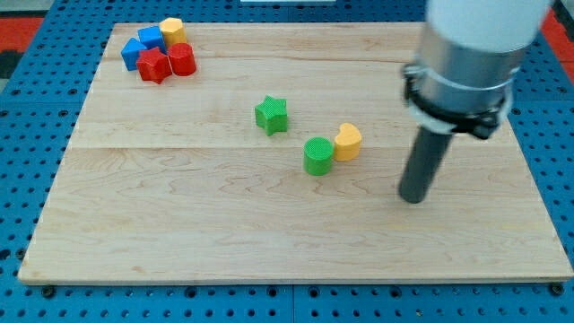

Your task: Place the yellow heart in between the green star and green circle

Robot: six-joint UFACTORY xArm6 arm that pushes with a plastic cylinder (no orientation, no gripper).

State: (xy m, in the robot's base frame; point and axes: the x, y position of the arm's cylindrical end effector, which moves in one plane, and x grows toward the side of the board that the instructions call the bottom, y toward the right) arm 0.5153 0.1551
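Wooden board (179, 224): green circle (317, 155) touches yellow heart (348, 142), blocking.

White cylindrical arm housing (484, 27) at top, smooth, no markings readable. Below it a grey band, slightly narrower, matte. Ringed underneath by a black clamp collar (456, 106) with small lugs sticking out at the sides; screws too small to make out. Ends in a straight dark grey rod (423, 166), round section, plain, blunt flat tip (412, 199). No cables visible.
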